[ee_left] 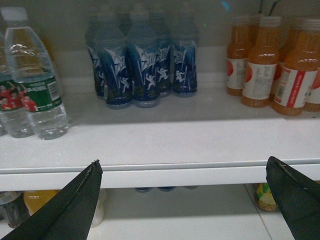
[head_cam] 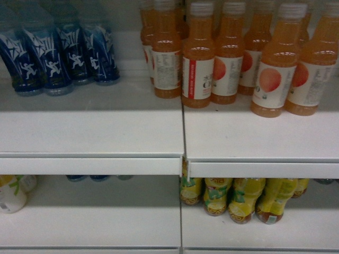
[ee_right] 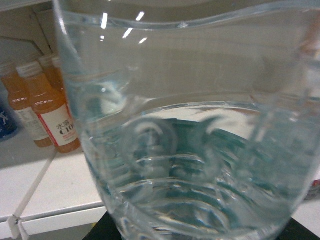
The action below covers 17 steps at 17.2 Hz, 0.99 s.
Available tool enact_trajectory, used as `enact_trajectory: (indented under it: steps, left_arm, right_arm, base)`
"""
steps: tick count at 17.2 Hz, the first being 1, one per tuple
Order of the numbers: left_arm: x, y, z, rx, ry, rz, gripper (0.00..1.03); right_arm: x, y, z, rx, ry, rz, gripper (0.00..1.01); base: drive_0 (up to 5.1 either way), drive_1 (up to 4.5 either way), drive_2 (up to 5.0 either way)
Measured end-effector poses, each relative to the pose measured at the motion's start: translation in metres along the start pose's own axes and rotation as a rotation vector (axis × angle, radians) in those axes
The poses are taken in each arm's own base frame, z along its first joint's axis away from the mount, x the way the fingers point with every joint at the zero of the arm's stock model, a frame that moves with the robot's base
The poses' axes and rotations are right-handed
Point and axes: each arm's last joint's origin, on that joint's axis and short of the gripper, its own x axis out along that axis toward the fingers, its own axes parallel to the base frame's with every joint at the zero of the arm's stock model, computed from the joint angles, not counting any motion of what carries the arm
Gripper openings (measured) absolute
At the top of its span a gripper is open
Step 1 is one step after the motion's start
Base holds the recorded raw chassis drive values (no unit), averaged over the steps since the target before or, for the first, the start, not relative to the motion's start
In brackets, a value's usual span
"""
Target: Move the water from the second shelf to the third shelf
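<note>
The left hand is hanging wide open with nothing between its dark fingers, low in the left wrist frame before the white shelf. Water bottles are standing at that frame's upper left, beside blue drink bottles. A clear water bottle is filling the right wrist frame; whether the right hand is gripping it I cannot tell

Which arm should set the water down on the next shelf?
Right. Its wrist view is filled by a water bottle, apparently already held. The left gripper is open and empty, fingers spread below the shelf.
</note>
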Motion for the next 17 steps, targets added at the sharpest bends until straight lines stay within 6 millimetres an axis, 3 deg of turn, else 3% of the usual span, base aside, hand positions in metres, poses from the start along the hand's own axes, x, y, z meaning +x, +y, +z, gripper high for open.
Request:
enact_trajectory:
  steps: [17]
  left_arm:
    - [0.0000,0.0000,0.0001,0.000,-0.001,0.000,0.98]
  right_arm:
    - [-0.0001,0.0001,0.0003,0.000,-0.003,0.001,0.40]
  base:
    - [-5.0,2.43,2.4]
